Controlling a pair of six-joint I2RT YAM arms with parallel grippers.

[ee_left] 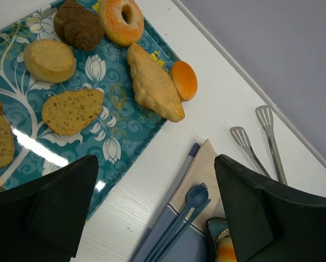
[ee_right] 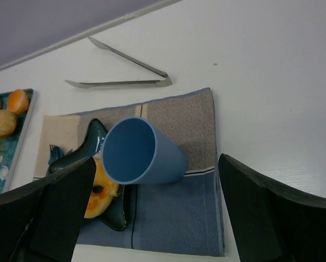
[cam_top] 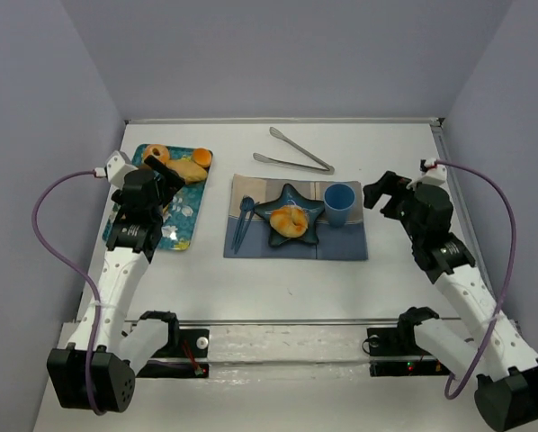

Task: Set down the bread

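Finishing off, as I judge it: the bread sits on the plate and neither claw holds anything.

Nearest me, the left claw (ee_left: 156,164) hangs over the inner edge of the patterned tray (cam_top: 181,229), fingers wide apart and empty. The right claw (ee_right: 156,161) is just as wide and empty, out beside the blue cup (cam_top: 339,203). Between them, on the placemat (cam_top: 341,243), the bread (cam_top: 290,221) lies in the middle of the star-shaped plate (cam_top: 296,195), clear of both claws. It is a small round bun, golden-yellow with lumpy orange-brown patches and a dark dimple, smaller than the cup. If it is settled, the next move need only be drawing both arms clear without knocking the cup. Farther off, tongs (cam_top: 291,160) lie on the worktop.
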